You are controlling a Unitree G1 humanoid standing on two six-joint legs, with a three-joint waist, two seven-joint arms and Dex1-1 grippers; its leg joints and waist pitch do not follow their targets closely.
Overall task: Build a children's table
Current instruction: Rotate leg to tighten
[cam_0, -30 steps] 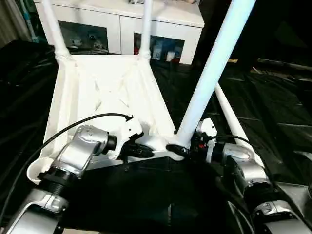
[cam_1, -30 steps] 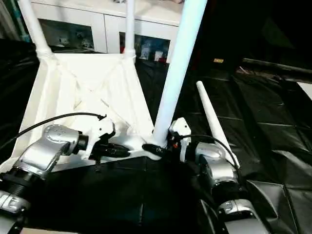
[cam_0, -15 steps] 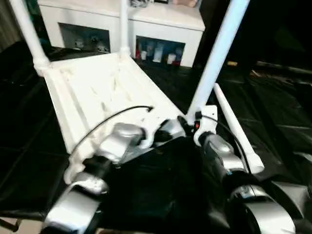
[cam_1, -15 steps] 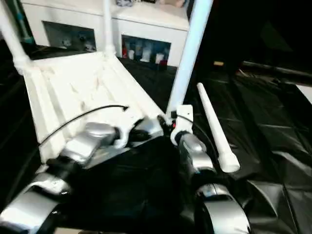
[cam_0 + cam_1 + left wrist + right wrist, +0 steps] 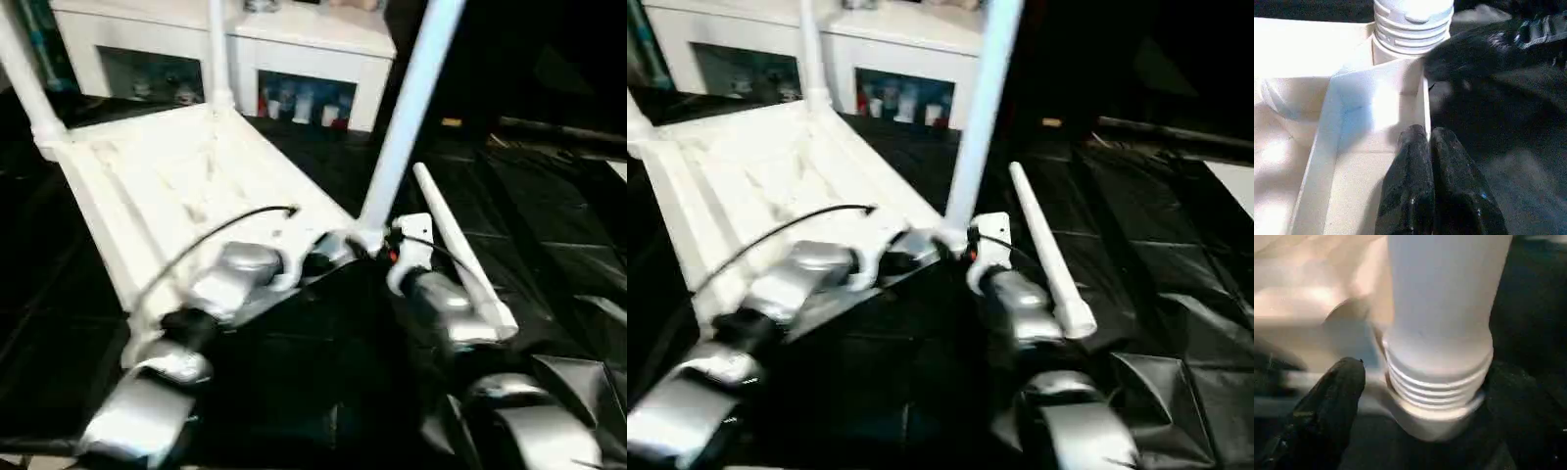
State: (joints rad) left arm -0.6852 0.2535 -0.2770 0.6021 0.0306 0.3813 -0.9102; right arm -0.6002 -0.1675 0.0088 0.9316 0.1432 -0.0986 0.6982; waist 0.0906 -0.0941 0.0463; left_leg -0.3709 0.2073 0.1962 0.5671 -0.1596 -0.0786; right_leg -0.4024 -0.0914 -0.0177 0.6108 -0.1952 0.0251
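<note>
A: Where's the children's table [image 5: 186, 176]?

B: Upside down on the black-covered work table [image 5: 549, 225], ribbed underside up, filling the head view from ten to twelve o'clock. Three legs stand in their sockets; the fourth leg [image 5: 460, 245] lies loose at three o'clock, long axis running away from the robot.

A: And the near leg [image 5: 1442, 308]?

B: Upright, threaded collar partly in the corner socket. The right gripper [image 5: 1420, 396] straddles it, fingers apart on either side, so it is nearer. The left gripper [image 5: 1430, 139], fingers pressed together, rests at the rim beside it
</note>
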